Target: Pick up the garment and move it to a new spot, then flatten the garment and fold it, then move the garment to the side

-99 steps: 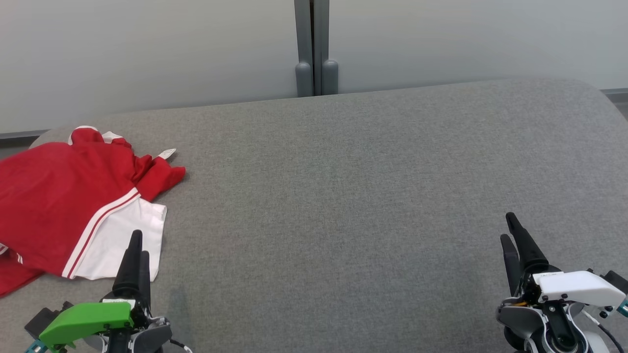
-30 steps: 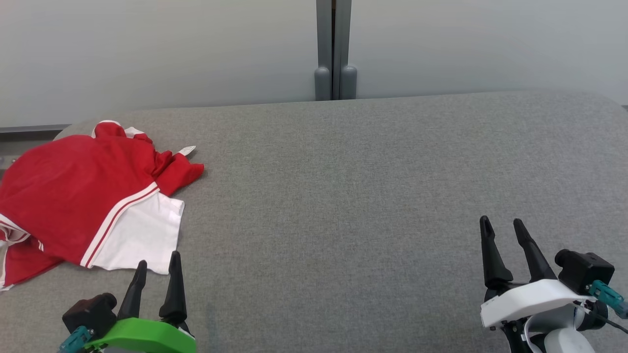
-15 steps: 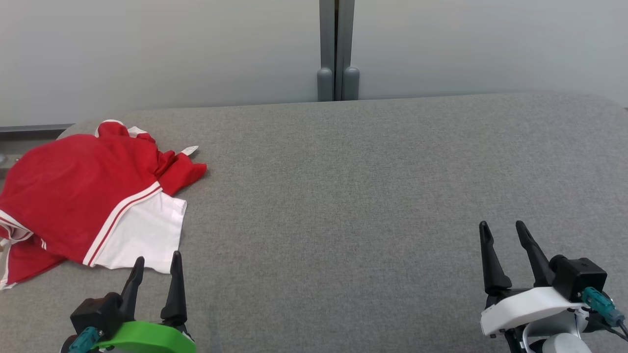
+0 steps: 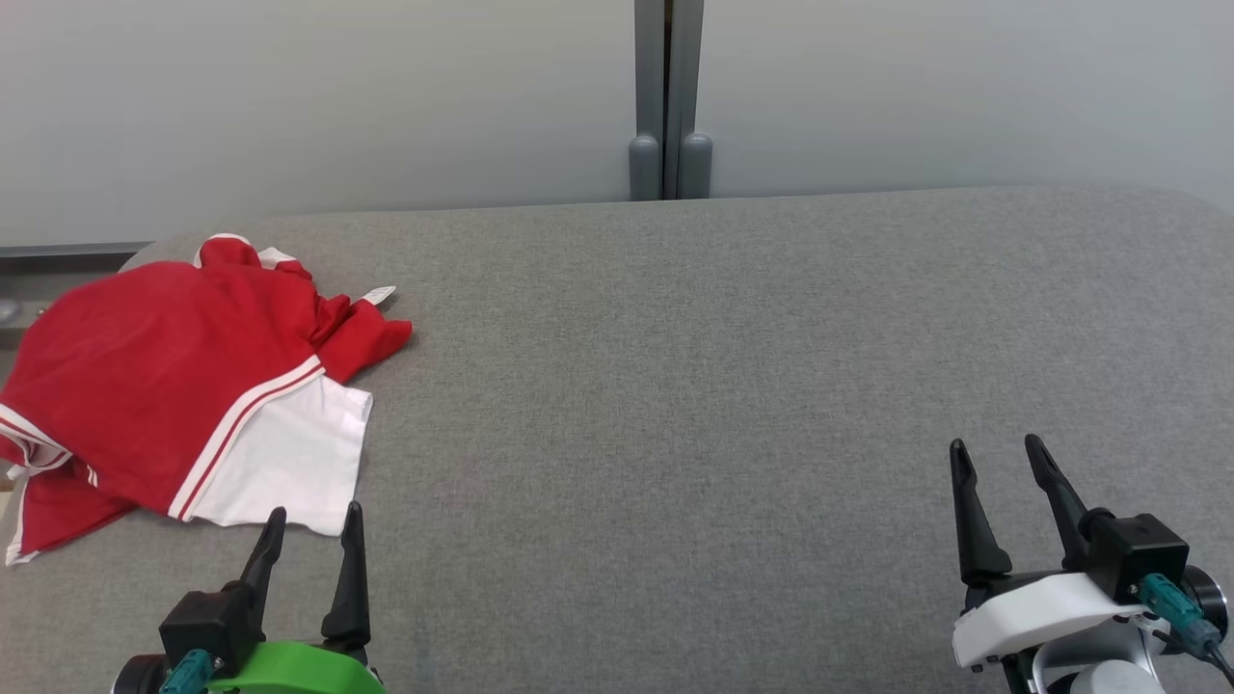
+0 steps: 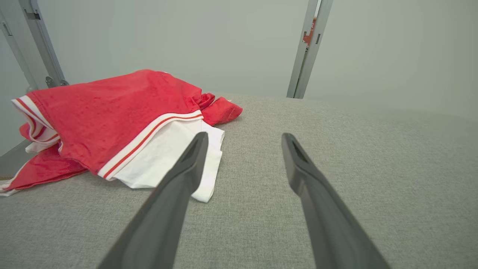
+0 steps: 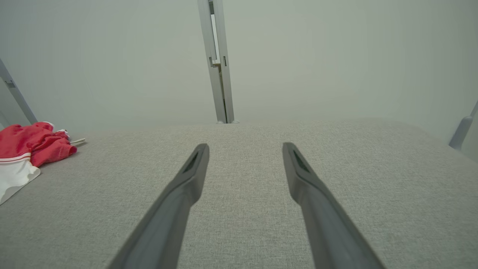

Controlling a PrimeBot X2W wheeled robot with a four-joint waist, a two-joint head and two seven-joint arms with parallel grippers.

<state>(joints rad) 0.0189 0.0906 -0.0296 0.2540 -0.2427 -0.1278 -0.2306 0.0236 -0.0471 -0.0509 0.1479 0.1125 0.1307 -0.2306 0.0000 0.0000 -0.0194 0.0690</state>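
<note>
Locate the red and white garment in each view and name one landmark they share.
Head view: garment at the left edge, mid-height.
Left wrist view: garment across the left half, mid-height.
Right wrist view: garment at the far left edge, partly cut off.
Shared landmark: the grey post at the far edge of the padded surface.

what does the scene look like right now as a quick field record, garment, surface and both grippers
garment: red with a white panel and white stripes, crumpled, lying at the left end of the surface
surface: grey fabric, bare apart from the garment
left gripper: open, holds nothing, fingers point at the garment's white edge
right gripper: open, holds nothing, over bare fabric far from the garment
task stage: garment not yet picked up
</note>
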